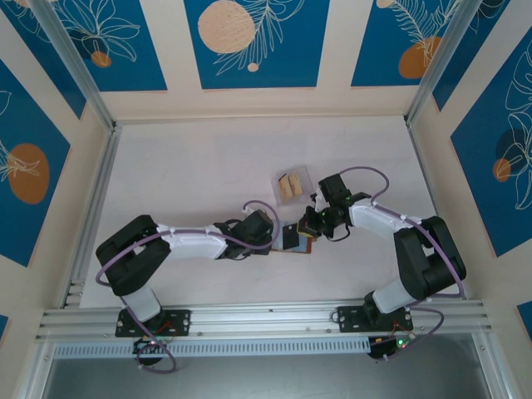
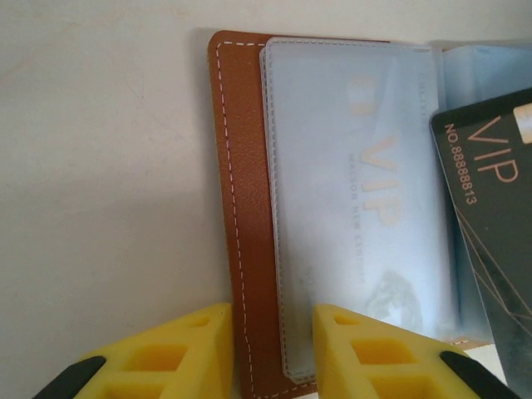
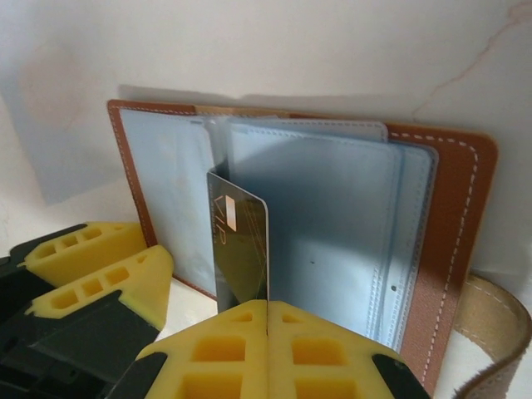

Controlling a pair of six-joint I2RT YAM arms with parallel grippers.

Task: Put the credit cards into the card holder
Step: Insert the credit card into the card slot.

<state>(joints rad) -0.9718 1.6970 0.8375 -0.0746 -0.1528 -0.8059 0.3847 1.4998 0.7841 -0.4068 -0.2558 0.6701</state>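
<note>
The card holder (image 1: 296, 239) is lying open near the middle of the white table (image 1: 191, 174), its brown cover facing down and its grey-blue plastic sleeves facing up, with the two arms meeting over it from either side. The right gripper (image 3: 268, 345) is pinching a dark credit card (image 3: 241, 249) with gold VIP lettering, its yellow fingers (image 3: 324, 349) pressed flat together on the card's lower edge. The card is standing upright in front of the sleeves, close to the holder's fold. The left gripper (image 2: 270, 357) is reaching in at the holder's left edge with its jaws partly spread. The stitched brown border and the edge of one clear sleeve are showing in the gap between its fingers (image 2: 166, 353). Whether those tips are actually pressing on the leather is hard to judge from the left wrist view. Just beyond the holder, a clear plastic box (image 1: 302, 174) is sitting on the table with tan cards (image 1: 288, 186) inside it.
</note>
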